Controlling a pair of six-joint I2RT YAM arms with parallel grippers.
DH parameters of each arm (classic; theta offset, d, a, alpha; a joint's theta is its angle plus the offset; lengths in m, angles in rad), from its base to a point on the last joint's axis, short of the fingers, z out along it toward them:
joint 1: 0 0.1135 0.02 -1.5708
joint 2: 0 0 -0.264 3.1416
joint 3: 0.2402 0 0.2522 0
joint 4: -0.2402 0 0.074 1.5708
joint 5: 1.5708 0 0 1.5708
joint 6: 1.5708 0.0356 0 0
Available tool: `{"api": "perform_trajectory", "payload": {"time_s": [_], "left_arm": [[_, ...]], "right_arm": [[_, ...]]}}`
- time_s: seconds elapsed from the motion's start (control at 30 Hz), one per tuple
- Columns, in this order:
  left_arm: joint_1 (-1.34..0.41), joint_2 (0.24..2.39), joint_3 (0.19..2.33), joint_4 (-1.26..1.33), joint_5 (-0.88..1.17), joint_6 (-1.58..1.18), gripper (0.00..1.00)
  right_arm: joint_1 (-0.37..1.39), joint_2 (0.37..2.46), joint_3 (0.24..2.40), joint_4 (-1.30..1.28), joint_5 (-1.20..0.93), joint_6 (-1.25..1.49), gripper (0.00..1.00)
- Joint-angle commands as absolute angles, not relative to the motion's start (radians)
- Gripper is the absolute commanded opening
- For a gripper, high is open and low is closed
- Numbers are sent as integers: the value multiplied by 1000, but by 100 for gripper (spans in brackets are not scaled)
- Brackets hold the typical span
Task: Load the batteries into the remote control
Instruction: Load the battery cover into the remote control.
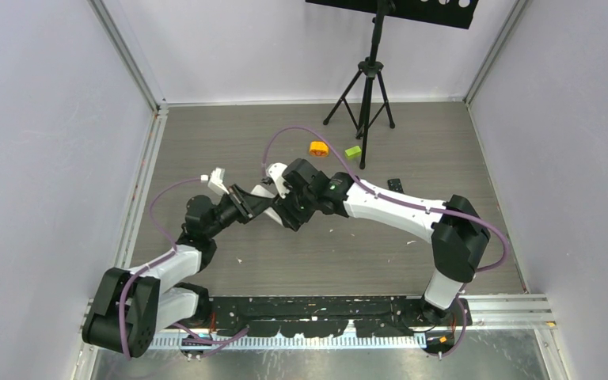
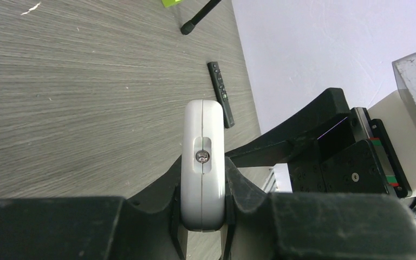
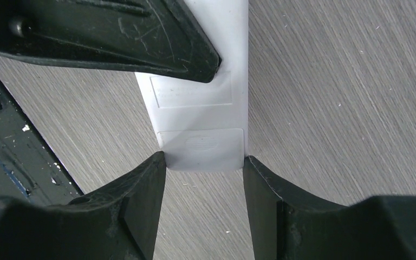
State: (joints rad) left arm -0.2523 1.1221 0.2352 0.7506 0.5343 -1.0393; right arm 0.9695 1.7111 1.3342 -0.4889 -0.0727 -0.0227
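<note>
**Item: white remote** [image 2: 202, 157]. It is smooth matt plastic, a slim slab with rounded edges. End-on in your left wrist view, it shows a small recessed window with a metallic dot inside. In your right wrist view its flat face carries two faint rectangular panel outlines, both lying flush.

**Location:** it is held above the grey wood-grain table [image 1: 443, 134] near the middle, spanned between your two arms.

**Left gripper** [image 2: 202, 197]: its black, scuffed fingers are clamped on the remote's two broad faces.

**Right gripper** [image 3: 203, 165]: its wedge-shaped black fingertips meet the remote's squared end on both edges. It is opening, not pinching it.

**Also on the table, all beyond the arms:**
- black remote [image 1: 394, 184], thin and bar-shaped
- orange round block [image 1: 318, 148]
- lime green block [image 1: 353, 152], just beside a foot of the black tripod [image 1: 368, 87]
</note>
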Motion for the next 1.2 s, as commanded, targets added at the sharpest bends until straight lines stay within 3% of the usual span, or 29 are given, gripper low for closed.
{"api": "perform_trajectory", "payload": {"time_s": [0.0,0.43,0.73,1.0,1.17], "left_arm": [[-268,1081,290,848,683,-1199,0],[-269,1052,345,719,662,-1249,0],[-267,1059,351,692,641,-1249,0],[-267,1051,371,669,637,-1243,0],[-267,1035,389,662,627,-1274,0]], "right_arm": [[976,1743,1418,-468,-66,9,58],[974,1698,1430,-537,-53,18,71],[973,1621,1428,-529,-40,70,90],[905,1427,1302,-409,-200,204,92],[824,1290,1144,-241,-153,500,92]]}}
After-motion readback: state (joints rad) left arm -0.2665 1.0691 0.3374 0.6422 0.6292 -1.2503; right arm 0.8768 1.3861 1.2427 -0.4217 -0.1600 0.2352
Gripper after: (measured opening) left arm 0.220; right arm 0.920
